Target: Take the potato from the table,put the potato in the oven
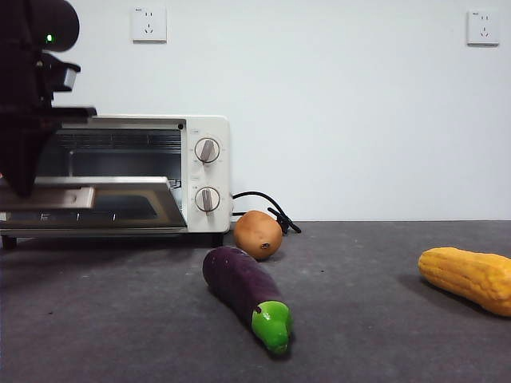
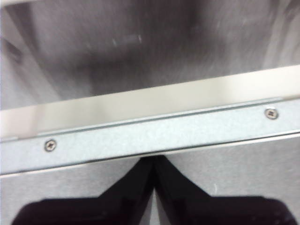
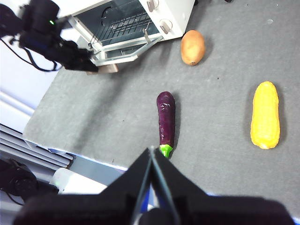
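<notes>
Dark grey table fills the foreground under a plain white wall, and nearest the front camera lies the eggplant, green tip forward, with the corn cob well apart on the far side. Just behind the eggplant sits the potato, on the table beside the oven near its knobs and cord, with open tabletop between it and the corn. Oven's door hangs open; the left gripper, jaws pressed together and holding nothing, is at the door's edge. High above the near table edge, the right gripper hangs with jaws together, empty.
</notes>
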`<action>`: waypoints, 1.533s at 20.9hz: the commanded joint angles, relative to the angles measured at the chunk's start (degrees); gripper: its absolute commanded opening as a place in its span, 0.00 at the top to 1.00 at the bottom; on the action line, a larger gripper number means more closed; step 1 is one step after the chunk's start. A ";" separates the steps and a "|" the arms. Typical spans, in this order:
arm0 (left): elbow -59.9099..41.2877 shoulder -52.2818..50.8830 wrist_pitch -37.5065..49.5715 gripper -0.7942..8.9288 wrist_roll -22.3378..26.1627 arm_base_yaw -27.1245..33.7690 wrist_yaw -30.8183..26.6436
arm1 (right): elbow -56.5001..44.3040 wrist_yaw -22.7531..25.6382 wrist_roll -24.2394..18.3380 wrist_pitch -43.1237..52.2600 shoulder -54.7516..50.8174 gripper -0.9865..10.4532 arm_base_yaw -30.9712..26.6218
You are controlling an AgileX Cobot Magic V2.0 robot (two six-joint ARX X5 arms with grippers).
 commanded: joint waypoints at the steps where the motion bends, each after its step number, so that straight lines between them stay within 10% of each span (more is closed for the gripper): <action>1: -2.56 1.03 4.81 0.92 0.59 -0.02 -0.83 | 0.07 -0.17 -0.11 0.13 -0.33 0.91 0.00; 13: -8.59 1.01 5.60 0.92 1.79 -0.04 -0.46 | 0.07 -0.15 -0.26 0.11 -0.31 0.91 0.00; 20: -8.59 -3.02 3.67 0.92 5.84 -1.16 12.17 | 0.07 -3.78 -1.29 4.13 1.57 0.92 0.00; 26: -8.59 -18.80 2.19 0.92 6.75 -3.26 15.96 | 0.09 -24.74 10.23 21.22 9.60 0.91 0.02; 32: -8.59 -37.59 -1.27 0.92 7.50 -3.10 15.72 | 5.09 -20.74 15.02 30.27 19.06 0.90 3.63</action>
